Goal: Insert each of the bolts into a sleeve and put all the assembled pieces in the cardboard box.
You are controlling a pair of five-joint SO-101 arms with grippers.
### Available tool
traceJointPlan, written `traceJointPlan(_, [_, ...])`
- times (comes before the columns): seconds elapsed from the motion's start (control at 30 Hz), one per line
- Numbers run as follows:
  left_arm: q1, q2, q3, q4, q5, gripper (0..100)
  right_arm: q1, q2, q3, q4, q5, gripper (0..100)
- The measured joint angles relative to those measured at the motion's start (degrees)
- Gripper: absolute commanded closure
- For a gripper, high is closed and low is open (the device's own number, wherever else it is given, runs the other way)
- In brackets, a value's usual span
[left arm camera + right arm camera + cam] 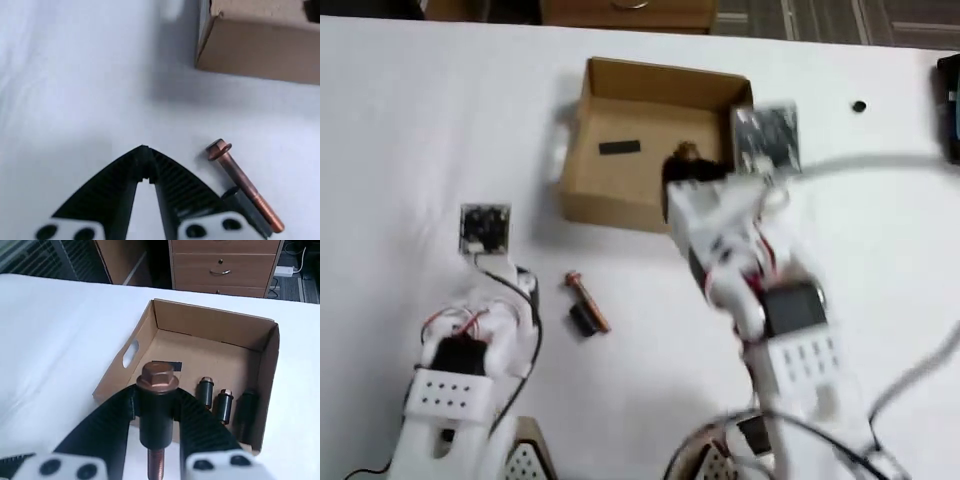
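High view: a cardboard box [610, 205] stands on the desk [420, 120], with a loose bolt [586, 300] nearby. Left wrist view: the left jaws are clenched on nothing, just beside that bolt, which touches a black sleeve [239, 196]. Right wrist view: the right jaws grasp a sleeved bolt [156, 412] at the box's near edge. It is probably light, rigid and slippery, so it is best pinched across the sleeve.

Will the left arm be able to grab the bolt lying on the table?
Probably yes. The bolt lies on the table right beside the left gripper, with nothing between them. Its jaws are shut, so it would have to open first.
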Motion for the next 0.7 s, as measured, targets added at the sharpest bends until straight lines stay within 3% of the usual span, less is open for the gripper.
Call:
traceJointPlan(0.27, [-0.97,0.00,9.49,-12.92,0.00,98,0.09,26.99,-20.66,5.10,3.78,97.8])
traceJointPlan(0.7, [-1.05,-0.09,9.67,-13.71,0.00,98,4.13,62.15,-44.13,6.59,7.21,97.8])
